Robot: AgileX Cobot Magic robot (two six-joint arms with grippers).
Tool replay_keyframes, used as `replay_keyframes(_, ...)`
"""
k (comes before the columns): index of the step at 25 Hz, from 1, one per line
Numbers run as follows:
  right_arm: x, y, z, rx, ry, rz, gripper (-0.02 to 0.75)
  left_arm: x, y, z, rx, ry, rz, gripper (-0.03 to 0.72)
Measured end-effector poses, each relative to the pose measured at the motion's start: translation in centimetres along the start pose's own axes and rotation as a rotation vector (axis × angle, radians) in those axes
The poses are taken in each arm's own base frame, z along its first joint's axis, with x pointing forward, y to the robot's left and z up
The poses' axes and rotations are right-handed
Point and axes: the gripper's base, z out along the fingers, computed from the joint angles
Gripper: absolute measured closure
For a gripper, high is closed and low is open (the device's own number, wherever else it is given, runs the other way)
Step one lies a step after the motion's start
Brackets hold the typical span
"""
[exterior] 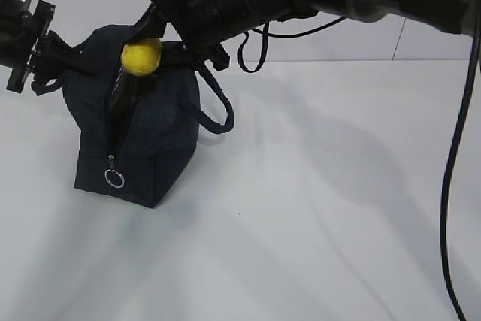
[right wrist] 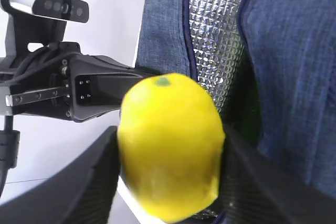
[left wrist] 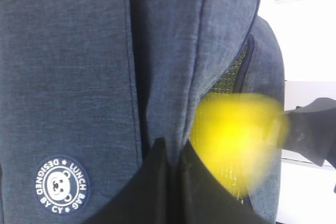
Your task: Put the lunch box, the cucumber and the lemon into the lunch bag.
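Observation:
The navy lunch bag [exterior: 150, 155] stands at the left of the white table with its top unzipped, and silver lining [right wrist: 215, 35] shows in the mouth. My left gripper [exterior: 71, 58] is shut on the fabric of the bag's top edge [left wrist: 173, 150]. The yellow lemon [exterior: 141, 56] hangs right over the mouth, between the fingers of my right gripper [right wrist: 170, 140]. It is blurred [left wrist: 236, 135], and a thin gap shows beside the left finger [right wrist: 89, 182]. The lunch box and the cucumber are out of view.
The zipper's ring pull [exterior: 114, 178] hangs at the bag's front end, and a loop handle [exterior: 218, 110] droops on its right side. A black cable [exterior: 458, 186] runs down the right edge. The left arm's camera [right wrist: 50, 3] sits close beside the bag.

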Motion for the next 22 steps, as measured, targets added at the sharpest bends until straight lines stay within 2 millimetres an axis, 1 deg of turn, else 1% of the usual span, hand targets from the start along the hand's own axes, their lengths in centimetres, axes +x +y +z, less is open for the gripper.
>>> replay_keyframes(5,0.0,-0.01,0.0,0.001,0.0,-0.001,0.202,0.0,0.0,0.0,0.0,0.0,0.0,0.696)
replay_keyframes(7,0.0,-0.01,0.0,0.001,0.0,-0.001,0.192,0.0,0.0,0.0,0.0,0.0,0.0,0.696)
replay_keyframes(15,0.11,0.03,0.0,-0.003,0.013,-0.012,0.191,0.01,0.02,0.0,-0.002,0.001,0.002,0.696)
replay_keyframes(18,0.37,-0.18,-0.3,-0.011,0.065,-0.071,0.195,0.03,0.05,0.0,-0.006,0.004,0.004,0.696)
replay_keyframes(22,0.97,-0.28,-0.59,-0.025,0.148,-0.108,0.22,0.05,0.08,0.0,-0.008,0.005,0.006,0.696)
